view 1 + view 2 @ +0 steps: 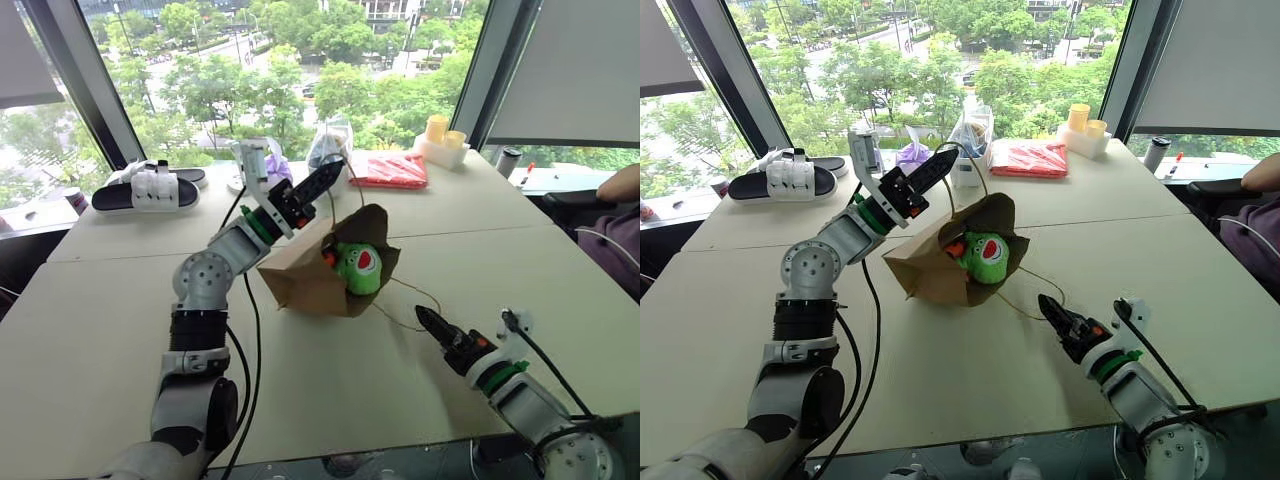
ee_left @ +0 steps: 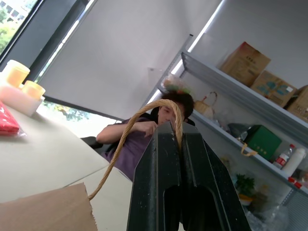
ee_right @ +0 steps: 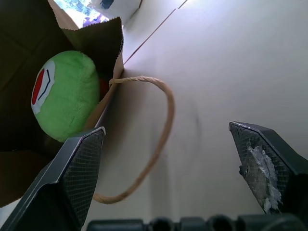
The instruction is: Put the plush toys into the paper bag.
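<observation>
The left gripper (image 1: pixel 335 168) has its fingers clamped on the twine handle (image 2: pixel 144 115), tipping the light, crumply paper bag (image 1: pixel 310 280) on the table (image 1: pixel 120 330); green plush toy (image 1: pixel 358 268) sits soft inside its mouth. The right gripper (image 3: pixel 168 159) is spread wide, empty.

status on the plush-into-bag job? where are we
Looks done: the green plush toy sits in the mouth of the paper bag, with something orange-red tucked beside it, too hidden to identify. In hand: the left gripper is shut on the bag's twine handle, holding the mouth up. The right gripper is open and empty. Left: confirm the orange toy, release handle.
</observation>
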Controlling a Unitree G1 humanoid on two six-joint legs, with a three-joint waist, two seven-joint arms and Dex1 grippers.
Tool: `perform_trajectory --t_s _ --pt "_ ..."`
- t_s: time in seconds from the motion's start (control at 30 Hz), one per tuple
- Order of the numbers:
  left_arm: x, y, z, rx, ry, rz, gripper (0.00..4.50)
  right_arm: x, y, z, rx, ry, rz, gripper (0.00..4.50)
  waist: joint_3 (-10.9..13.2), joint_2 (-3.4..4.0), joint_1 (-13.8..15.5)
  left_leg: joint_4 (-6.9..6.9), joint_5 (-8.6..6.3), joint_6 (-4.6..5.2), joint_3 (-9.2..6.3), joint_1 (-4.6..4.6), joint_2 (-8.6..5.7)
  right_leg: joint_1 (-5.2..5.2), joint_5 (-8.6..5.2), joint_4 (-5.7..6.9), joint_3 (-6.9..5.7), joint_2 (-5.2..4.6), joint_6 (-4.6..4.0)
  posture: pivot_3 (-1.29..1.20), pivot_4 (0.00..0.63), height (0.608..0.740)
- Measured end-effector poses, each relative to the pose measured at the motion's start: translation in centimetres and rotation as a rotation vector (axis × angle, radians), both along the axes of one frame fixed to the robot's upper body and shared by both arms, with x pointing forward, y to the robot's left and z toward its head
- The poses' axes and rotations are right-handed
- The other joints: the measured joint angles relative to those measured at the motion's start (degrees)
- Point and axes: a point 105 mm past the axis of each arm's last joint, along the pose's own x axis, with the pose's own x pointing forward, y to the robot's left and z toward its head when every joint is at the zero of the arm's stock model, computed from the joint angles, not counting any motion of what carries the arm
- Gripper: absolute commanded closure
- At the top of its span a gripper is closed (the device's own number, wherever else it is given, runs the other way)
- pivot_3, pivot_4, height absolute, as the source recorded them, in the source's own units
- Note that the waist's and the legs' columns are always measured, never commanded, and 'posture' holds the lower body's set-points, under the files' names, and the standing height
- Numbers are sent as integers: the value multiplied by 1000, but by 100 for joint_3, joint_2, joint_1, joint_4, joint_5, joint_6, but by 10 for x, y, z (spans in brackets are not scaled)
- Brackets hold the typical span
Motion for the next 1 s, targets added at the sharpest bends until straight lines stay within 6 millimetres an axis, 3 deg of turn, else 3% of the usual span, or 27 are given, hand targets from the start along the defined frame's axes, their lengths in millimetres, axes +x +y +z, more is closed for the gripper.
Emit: perform_trajectory --t_s 0.07,0.3,0.5,0.57,0.73,0.8,1.0 --pt "0 0 0 1 1 2 4500 1 4 2 33 -11 2 764 0 0 1 0 0 0 0 0 0 0 0 0 0 0 0 0 150 740" --pt "0 1 0 2 3 7 4500 3 8 9 94 -41 -3 4314 0 0 1 0 0 0 0 0 0 0 0 0 0 0 0 0 150 740" --pt "0 2 -1 17 -5 9 4500 -1 11 28 131 -106 32 4421 0 0 -2 0 0 0 -1 0 0 0 0 -1 -1 0 0 0 150 740" --pt "0 5 -2 73 -37 19 4500 -5 14 55 168 -194 85 4421 1 2 -15 0 0 1 0 0 0 -1 0 0 0 1 0 0 150 740" --pt "6 16 4 142 -97 33 4500 -18 19 147 227 -501 244 4421 1 2 -9 -1 0 1 -1 0 1 0 0 -1 -3 2 0 0 150 740" --pt "9 18 6 145 -107 32 4500 -23 20 171 235 -577 280 4421 1 2 7 -2 -1 2 -1 -1 1 4 -1 -3 -7 2 1 0 150 740" --pt "22 18 -8 164 -63 53 4500 -19 21 179 229 -574 286 4421 2 -2 5 -1 -4 8 0 -6 0 4 -1 -7 -12 -2 2 0 150 740"
